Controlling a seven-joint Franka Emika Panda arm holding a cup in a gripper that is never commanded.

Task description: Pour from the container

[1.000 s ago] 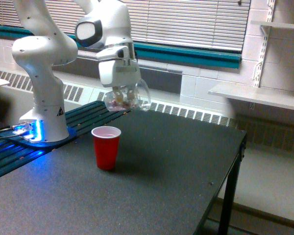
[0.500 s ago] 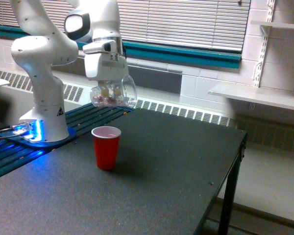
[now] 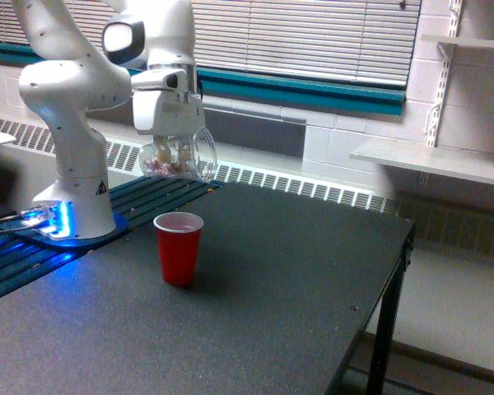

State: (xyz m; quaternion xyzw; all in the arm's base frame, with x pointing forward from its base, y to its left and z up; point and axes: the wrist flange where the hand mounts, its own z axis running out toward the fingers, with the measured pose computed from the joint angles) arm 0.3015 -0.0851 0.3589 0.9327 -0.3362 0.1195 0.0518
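One gripper (image 3: 174, 146) hugs the clear jar (image 3: 179, 159) up high, near the table's (image 3: 296, 280) back edge. Pink bits sit inside. No pouring into the red cup (image 3: 179, 247) yet.

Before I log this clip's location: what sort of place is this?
Probably a lab or workshop room: a robot arm bolted onto a black worktable, painted block walls, window blinds, wall shelving.

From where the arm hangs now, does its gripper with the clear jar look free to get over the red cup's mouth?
Probably yes. The gripper holds the container in the air, above the red cup and a little toward the exterior view's left. Nothing stands between them, and the cup's mouth is uncovered.
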